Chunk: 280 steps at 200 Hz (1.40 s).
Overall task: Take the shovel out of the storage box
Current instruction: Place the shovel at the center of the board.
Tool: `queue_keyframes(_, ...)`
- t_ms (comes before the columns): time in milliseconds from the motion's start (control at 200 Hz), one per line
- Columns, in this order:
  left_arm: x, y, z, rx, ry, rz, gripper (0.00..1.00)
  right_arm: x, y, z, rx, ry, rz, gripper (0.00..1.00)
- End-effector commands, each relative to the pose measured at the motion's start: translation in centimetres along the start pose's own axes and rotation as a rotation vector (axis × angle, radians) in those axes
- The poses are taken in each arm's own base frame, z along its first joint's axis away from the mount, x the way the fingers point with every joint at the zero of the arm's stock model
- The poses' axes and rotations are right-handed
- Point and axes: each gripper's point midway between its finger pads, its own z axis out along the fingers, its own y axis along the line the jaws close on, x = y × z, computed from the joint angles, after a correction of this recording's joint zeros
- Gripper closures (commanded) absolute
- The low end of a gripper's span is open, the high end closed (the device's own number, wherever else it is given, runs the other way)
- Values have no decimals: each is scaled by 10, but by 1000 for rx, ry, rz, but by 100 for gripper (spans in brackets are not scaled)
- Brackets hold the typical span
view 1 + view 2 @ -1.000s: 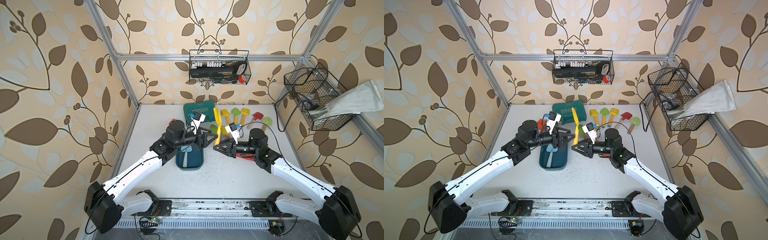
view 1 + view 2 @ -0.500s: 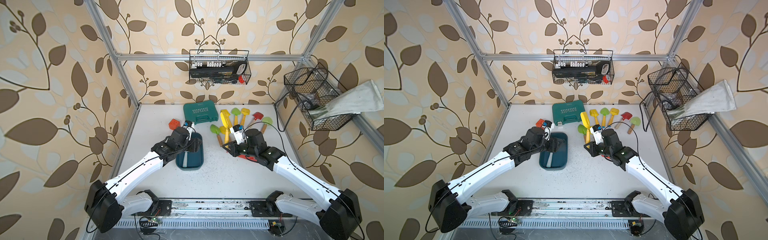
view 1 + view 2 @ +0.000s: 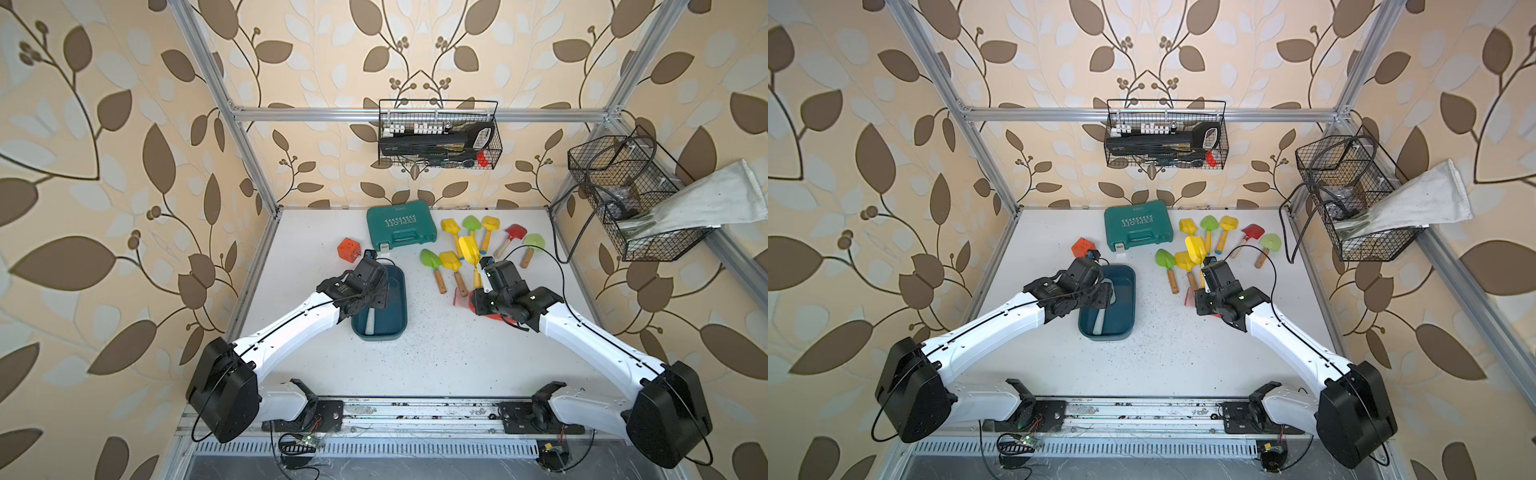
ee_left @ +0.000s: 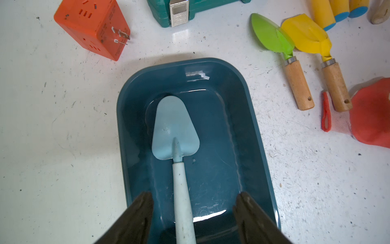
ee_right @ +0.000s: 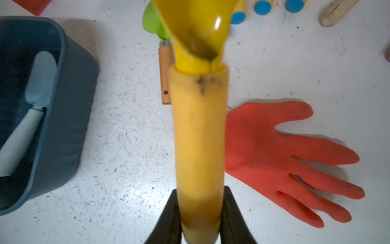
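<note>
left gripper [image 4: 193,196]: open wide over the near end of the box, one jaw on each side of the blue shovel's handle, touching neither side of it.
blue shovel [image 4: 175,126]: lies flat on the box floor, with its handle between the jaws and its blade toward the far end.
storage box [image 4: 132,135]: dark teal tub on the white table [image 3: 436,361], just left of centre in both top views.
right gripper [image 5: 200,191]: right of centre, clamped on the handle of a yellow shovel [image 5: 199,137].
red glove [image 5: 274,152]: flat on the table, partly under the right arm.
other shovels [image 3: 451,259]: spread out beyond the right gripper.
orange plug cube [image 4: 92,27]: beyond the box, to its left.
green case [image 3: 401,224]: at the table's back edge, upper middle.
</note>
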Motion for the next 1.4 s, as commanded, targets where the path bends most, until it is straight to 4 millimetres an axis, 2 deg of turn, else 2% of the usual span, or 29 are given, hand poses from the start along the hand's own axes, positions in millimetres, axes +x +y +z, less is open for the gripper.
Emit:
queue_keyframes(0,-9,1,-6,-25,-21,-12,33,-9,-7,2,43,10,-3,89)
queue_keyframes(285,-8,4,-6,-42,-25,-9,32,-3,-41,20,91,56,118,87)
queue_keyframes(415,-7,3,-4,-37,-16,-9,32,-5,-49,31,110,76,141,87)
queue_keyframes(580,-5,-1,-2,-16,-3,-8,32,-4,-50,51,130,145,125,87)
queue_keyframes(790,-5,-1,-1,-18,0,-6,32,-7,-52,68,152,171,122,87)
queue_keyframes(1100,-4,-2,-1,-13,4,-3,32,-7,-56,86,188,213,112,86)
queue_keyframes(1395,-4,-2,-2,-10,3,-4,33,-10,-59,93,206,221,114,85)
